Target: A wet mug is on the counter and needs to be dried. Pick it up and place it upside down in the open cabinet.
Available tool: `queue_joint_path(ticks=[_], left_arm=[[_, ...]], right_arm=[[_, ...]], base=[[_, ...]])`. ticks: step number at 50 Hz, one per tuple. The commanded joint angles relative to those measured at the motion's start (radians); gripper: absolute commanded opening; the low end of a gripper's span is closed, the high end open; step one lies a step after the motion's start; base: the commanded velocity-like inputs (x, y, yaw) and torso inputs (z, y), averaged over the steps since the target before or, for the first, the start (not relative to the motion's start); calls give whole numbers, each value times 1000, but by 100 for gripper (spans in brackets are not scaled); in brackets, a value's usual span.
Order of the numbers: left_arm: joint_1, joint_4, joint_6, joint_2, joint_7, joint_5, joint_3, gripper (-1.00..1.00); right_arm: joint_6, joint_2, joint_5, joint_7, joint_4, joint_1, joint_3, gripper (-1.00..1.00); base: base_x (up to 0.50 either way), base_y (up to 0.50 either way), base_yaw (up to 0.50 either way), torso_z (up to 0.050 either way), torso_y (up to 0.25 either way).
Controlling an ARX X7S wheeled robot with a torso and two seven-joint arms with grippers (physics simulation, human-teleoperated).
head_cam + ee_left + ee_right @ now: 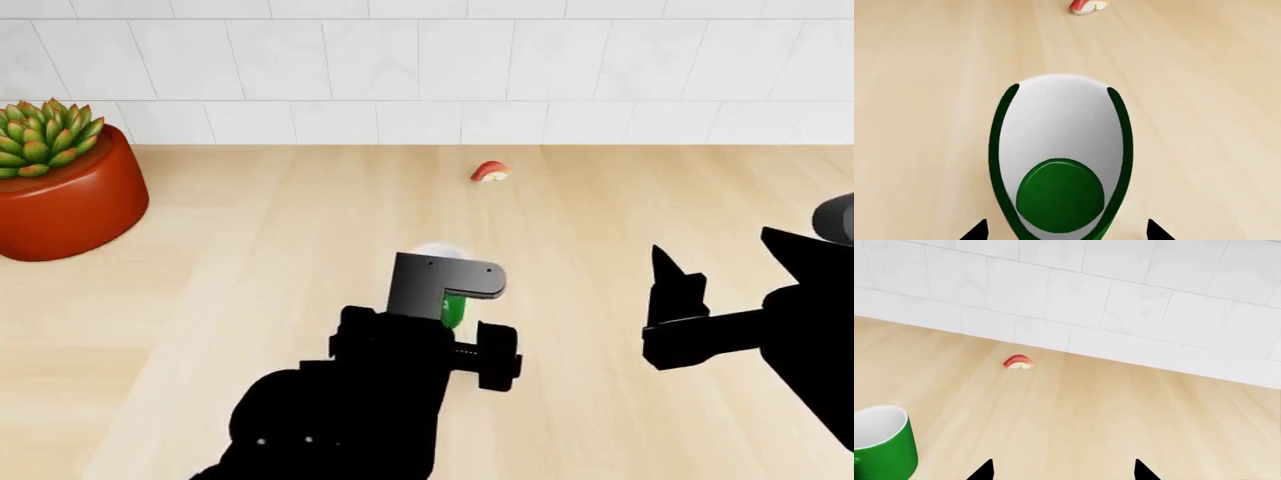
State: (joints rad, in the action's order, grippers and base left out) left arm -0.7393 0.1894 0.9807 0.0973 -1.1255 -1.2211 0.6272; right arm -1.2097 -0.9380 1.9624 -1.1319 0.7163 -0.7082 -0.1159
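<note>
Matte black all over, almost without surface detail. Left arm (334, 420): bulky, rounded black housing with a few tiny pale specks low down, ending in a blocky wrist with a short cylindrical knob at each side. Grey angular bracket (441, 283) on top, L-shaped with a rounded end and small dark screw holes. Right arm (801, 340): black, a grey rounded part at its upper end. Right gripper (674, 290): black, with a pointed, tapering fingertip. Sharp black finger points in both wrist views.

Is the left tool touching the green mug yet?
Cannot tell. In the left wrist view the mug sits between the left tool tips, whose edges meet the frame's border, and in the head view the arm hides the mug's sides.
</note>
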Motion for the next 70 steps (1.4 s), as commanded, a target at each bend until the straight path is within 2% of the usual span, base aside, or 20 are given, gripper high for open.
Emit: queue_joint_path(ticks=[1, 25, 26, 43, 55, 70], left_arm=[[-11, -33, -20, 5, 26, 16, 21, 100], [-40, -118, -60, 9, 56, 45, 42, 100], [-40, -119, -59, 9, 56, 40, 41, -100], [-52, -90, -41, 22, 34, 14, 57, -100], [-110, 102, 7, 81, 39, -10, 87, -100], [-223, 222, 80, 179, 64, -28, 98, -100]], right_arm=[[4, -3, -7, 7, 2, 8, -1, 100], [15, -10, -19, 18, 9, 23, -5, 100], [16, -11, -18, 18, 10, 22, -5, 100], [27, -21, -15, 17, 17, 29, -4, 100], [42, -37, 3, 3, 25, 22, -1, 100], [53, -50, 14, -1, 30, 24, 0, 100]], base=[[0, 0, 0, 0, 0], [0, 0, 0, 0, 0], [0, 0, 0, 0, 0], [1, 0, 0, 0, 0], [0, 0, 0, 0, 0], [0, 0, 0, 0, 0]])
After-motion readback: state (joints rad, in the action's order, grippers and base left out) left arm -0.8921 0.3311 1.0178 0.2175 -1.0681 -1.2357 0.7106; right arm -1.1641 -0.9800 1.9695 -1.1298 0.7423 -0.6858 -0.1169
